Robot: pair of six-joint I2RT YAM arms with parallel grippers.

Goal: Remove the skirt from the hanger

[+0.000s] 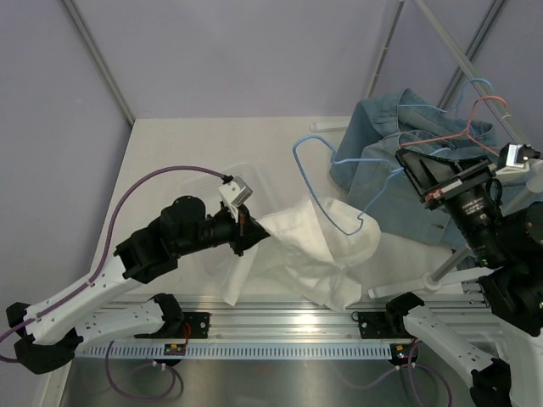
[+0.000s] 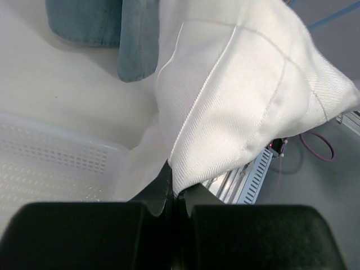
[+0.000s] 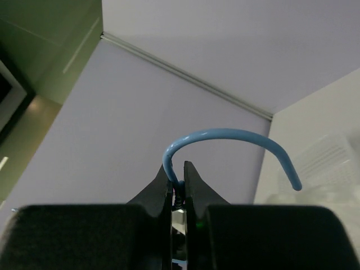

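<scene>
The white skirt (image 1: 310,250) is held up over the table's front middle. My left gripper (image 1: 246,231) is shut on its left edge, and the left wrist view shows the cloth (image 2: 242,84) pinched between the jaws of that gripper (image 2: 179,188). A blue wire hanger (image 1: 339,216) loops over the skirt's upper right part. I cannot tell whether it is still threaded through the cloth. My right gripper (image 1: 405,163) is shut on the hanger's neck and holds it raised. In the right wrist view its hook (image 3: 225,135) curves above the closed jaws of my right gripper (image 3: 177,175).
Denim clothes (image 1: 399,127) hang from a rack on a pink hanger (image 1: 475,119) and another blue hanger at the back right. They also show in the left wrist view (image 2: 95,22). A clear plastic basket (image 1: 212,182) stands behind my left gripper. A metal rail (image 1: 280,318) runs along the front edge.
</scene>
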